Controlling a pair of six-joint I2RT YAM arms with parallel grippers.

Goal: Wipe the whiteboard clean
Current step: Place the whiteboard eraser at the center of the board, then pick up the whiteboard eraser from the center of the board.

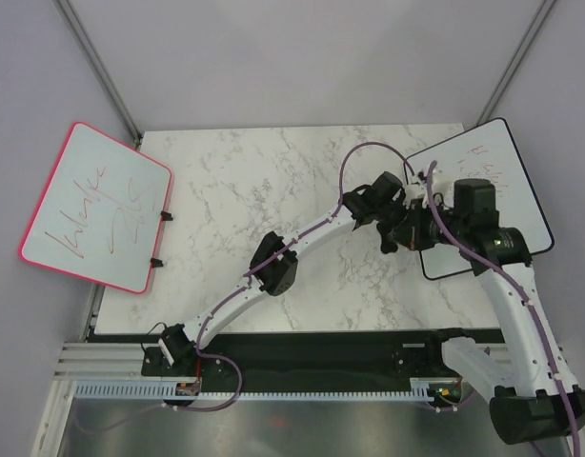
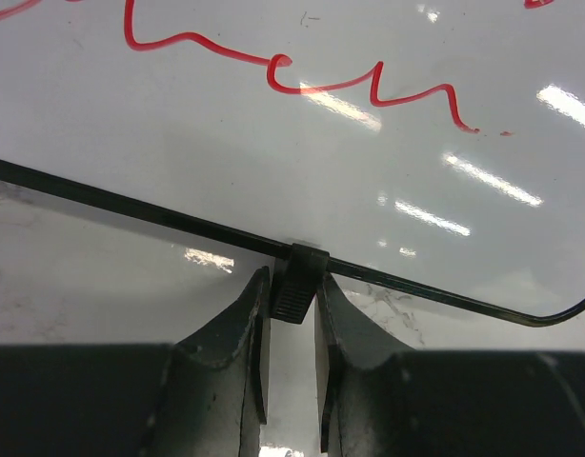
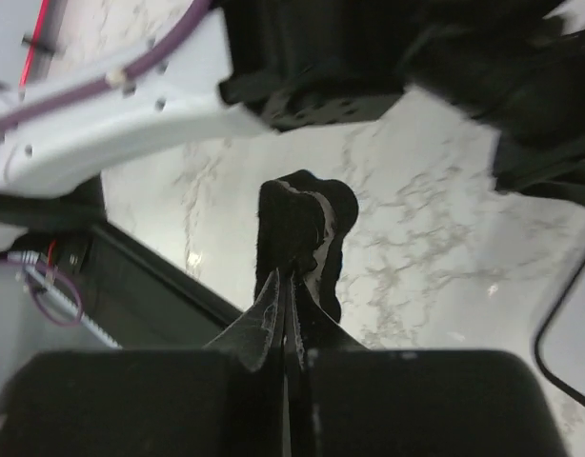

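Whiteboard (image 1: 493, 171) lies tilted at the far right corner of the table (image 1: 254, 190), its right side jutting past the table edge. Its white face carries faint orange-red handwriting.

At the far left, a pink-framed board (image 1: 97, 205) with red scribbles overhangs the left edge of the table, with two black clips on its right rim. Marble tabletop fills the middle.

The left arm (image 1: 273, 262) stretches from its base at the near left diagonally across the table to the whiteboard's left edge. In the left wrist view, the left gripper (image 2: 292, 286) sits at the thin black frame, and its fingers (image 2: 240, 333) pinch a small ribbed black clip (image 2: 300, 276) fixed on that frame. Red writing runs across the face just beyond the clip.

The right arm (image 1: 521, 305) rises from the near right and bends over the near part of the whiteboard, hiding much of it from above. In the right wrist view, the right gripper (image 3: 291, 276) has its fingers pressed together on a dark wad (image 3: 302, 228) with a pale streak, which sticks out past the tips. The wad hangs over bare marble, just left of the whiteboard's rounded corner (image 3: 559, 352). It does not touch the table. The left arm crosses just beyond it.
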